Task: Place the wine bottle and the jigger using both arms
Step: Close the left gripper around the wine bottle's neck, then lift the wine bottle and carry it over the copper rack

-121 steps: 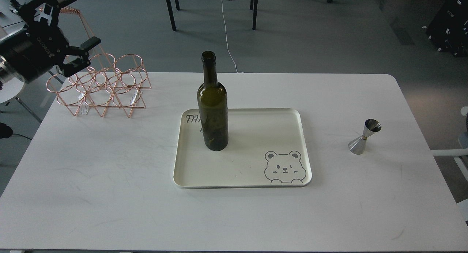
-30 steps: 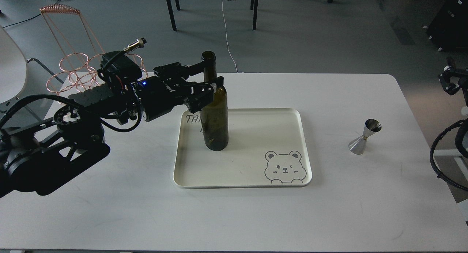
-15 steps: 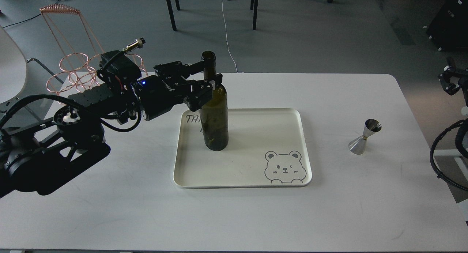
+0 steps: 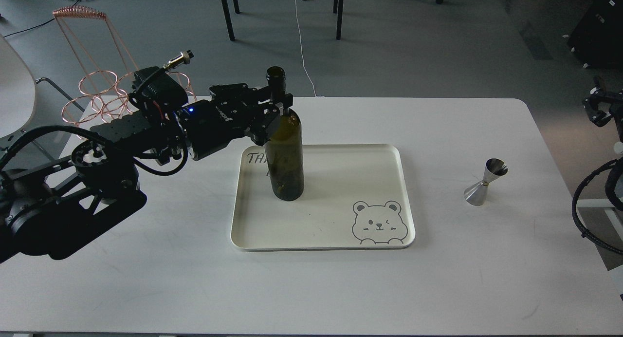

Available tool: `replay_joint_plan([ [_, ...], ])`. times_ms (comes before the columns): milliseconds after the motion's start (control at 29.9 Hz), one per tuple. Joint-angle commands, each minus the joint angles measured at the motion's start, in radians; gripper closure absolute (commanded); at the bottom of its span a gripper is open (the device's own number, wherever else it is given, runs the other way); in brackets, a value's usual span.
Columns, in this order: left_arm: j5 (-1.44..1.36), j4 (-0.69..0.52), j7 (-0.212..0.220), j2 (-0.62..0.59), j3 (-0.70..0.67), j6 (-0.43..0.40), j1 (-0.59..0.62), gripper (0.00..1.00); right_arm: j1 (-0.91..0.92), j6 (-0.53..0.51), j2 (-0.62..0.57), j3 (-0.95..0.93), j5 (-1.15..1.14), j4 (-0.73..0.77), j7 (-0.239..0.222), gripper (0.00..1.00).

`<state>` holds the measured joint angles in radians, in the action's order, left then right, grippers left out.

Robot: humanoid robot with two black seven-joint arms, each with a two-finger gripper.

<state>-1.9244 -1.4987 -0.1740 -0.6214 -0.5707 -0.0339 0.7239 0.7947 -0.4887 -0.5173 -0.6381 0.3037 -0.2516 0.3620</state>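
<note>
The dark olive-green wine bottle (image 4: pixel 285 157) stands upright on the left part of the cream tray (image 4: pixel 336 196) with a bear drawing. My left gripper (image 4: pixel 279 104) reaches in from the left and its fingers are shut on the bottle's neck, just above the shoulder. The silver jigger (image 4: pixel 485 182) stands upright on the white table (image 4: pixel 438 278), to the right of the tray. My right gripper (image 4: pixel 597 108) is at the far right edge, beyond the table and well behind the jigger; it is small and dark, so its fingers cannot be told apart.
A copper wire rack (image 4: pixel 104 91) stands at the table's back left corner, partly behind my left arm. Black cables (image 4: pixel 591 205) of the right arm hang at the right edge. Chair legs and cords lie on the floor behind the table.
My left gripper, open around the bottle's neck a second ago, has closed on it. The bottle's top has shifted slightly left. The right arm came down earlier; the jigger has not moved.
</note>
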Motion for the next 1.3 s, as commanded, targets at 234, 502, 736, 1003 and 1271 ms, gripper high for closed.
replay_joint_plan([
  [234, 0.002, -0.003, -0.004, -0.003, -0.005, 0.012, 0.000, 0.82, 0.000, 0.000, 0.000, 0.001, 0.000, 0.000, 0.000, 0.01],
  [502, 0.011, -0.051, -0.010, -0.125, -0.017, 0.019, 0.058, 0.84, 0.001, 0.000, 0.000, 0.003, 0.000, 0.000, 0.000, 0.01],
  [736, 0.103, -0.049, -0.027, -0.271, -0.017, 0.020, 0.120, 0.84, 0.001, 0.000, 0.000, 0.003, 0.000, 0.000, 0.000, 0.01],
  [1003, 0.117, -0.003, -0.056, -0.348, -0.015, 0.019, 0.186, 0.85, 0.005, 0.000, 0.000, 0.003, 0.000, 0.000, 0.000, 0.01],
  [1271, 0.127, 0.155, -0.070, -0.354, 0.000, 0.015, 0.265, 0.87, 0.006, 0.000, 0.000, 0.005, 0.000, 0.000, 0.000, 0.01],
])
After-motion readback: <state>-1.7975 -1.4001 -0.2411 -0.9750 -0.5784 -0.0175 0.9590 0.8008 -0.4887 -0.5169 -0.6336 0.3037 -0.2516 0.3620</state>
